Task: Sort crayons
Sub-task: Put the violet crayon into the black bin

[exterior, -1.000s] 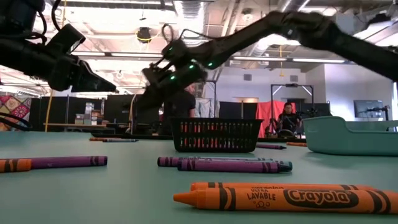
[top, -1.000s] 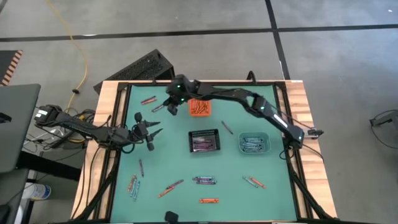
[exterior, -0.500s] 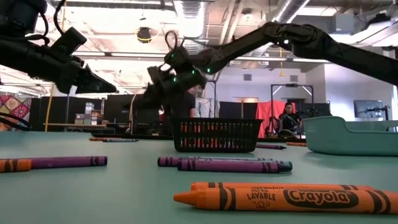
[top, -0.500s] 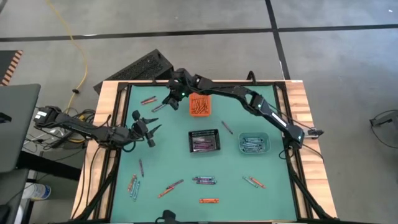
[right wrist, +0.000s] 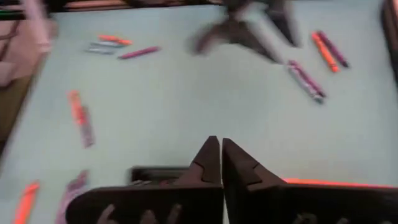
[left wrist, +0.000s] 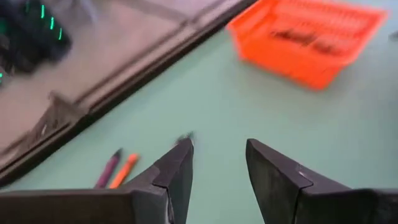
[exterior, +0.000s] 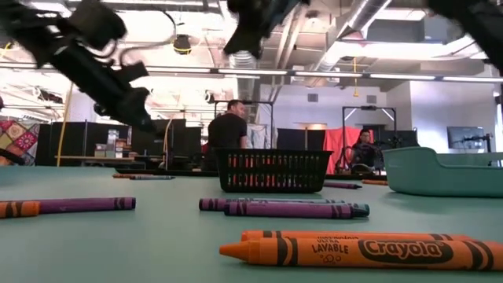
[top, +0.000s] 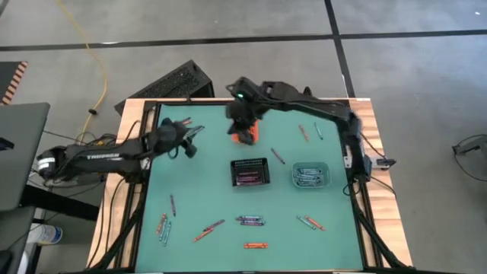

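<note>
Crayons lie scattered on the green table: an orange one (exterior: 354,250) at the near edge, purple ones (exterior: 283,208), a pair (top: 183,122) at the far left and two (top: 310,131) at the far right. My left gripper (top: 195,140) hovers open by the far-left pair (left wrist: 118,168), nothing between its fingers (left wrist: 177,165). My right gripper (right wrist: 221,155) is shut and empty, raised over the orange bin (top: 251,135), which holds orange crayons.
A black mesh bin (top: 249,173) with purple crayons stands mid-table, and a teal bin (top: 310,175) with blue ones to its right. More crayons lie along the near part of the table (top: 208,230). People sit in the room behind (exterior: 228,126).
My right gripper has risen steeply and swung from the far-left crayons toward the table's right, ending above the orange bin. My left gripper has swung toward the far edge, turning as it went, and has stayed open.
</note>
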`<state>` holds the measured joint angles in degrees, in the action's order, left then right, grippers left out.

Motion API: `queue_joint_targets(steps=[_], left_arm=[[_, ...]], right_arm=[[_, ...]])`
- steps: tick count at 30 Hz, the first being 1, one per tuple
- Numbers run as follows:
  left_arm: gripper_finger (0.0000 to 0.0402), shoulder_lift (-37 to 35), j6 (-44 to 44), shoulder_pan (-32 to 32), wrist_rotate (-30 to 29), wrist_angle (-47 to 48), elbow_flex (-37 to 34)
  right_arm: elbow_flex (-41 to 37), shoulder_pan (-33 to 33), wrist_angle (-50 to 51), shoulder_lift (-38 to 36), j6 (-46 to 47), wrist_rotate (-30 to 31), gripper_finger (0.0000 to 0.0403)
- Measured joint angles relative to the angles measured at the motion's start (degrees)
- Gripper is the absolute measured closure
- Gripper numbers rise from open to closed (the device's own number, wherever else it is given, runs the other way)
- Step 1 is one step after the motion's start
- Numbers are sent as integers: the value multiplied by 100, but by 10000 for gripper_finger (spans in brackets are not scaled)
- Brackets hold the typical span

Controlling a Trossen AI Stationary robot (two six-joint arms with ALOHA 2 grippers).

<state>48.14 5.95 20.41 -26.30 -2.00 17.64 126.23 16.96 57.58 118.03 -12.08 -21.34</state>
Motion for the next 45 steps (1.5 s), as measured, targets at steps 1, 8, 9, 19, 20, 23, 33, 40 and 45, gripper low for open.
queue_joint_targets(steps=[1, 8, 9, 19, 20, 23, 33, 40, 45], left_arm=[[262, 167, 10, 287, 257, 306, 205], [262, 1554, -510, 1966, 1764, 1704, 1507], [262, 1733, -487, 2153, 1661, 1862, 1689], [262, 3834, -818, 2985, 1486, 2993, 3186], [262, 4005, -923, 3003, 1481, 3054, 3294], [262, 4457, -1045, 3001, 1270, 3276, 3645], [262, 5047, -1069, 3091, 924, 3481, 4115], [262, 5365, -1177, 3286, 1195, 3455, 4129], [262, 5451, -1311, 3365, 1380, 3478, 4142]], right_arm=[[-292, -81, -36, -263, -1, -10, 395], [-4145, -836, -2389, -2150, 595, 397, 402], [-4729, -967, -2942, -2484, 756, 532, 402], [-9008, -2530, -8106, -4170, 1970, 1928, 403], [-9210, -2687, -8352, -4196, 2011, 2054, 403], [-9581, -3112, -8502, -4134, 2022, 2511, 403], [-9630, -3782, -8951, -3721, 1631, 3661, 403], [-9640, -3750, -9073, -3651, 1448, 3653, 403], [-9640, -3697, -9071, -3651, 1441, 3650, 403]])
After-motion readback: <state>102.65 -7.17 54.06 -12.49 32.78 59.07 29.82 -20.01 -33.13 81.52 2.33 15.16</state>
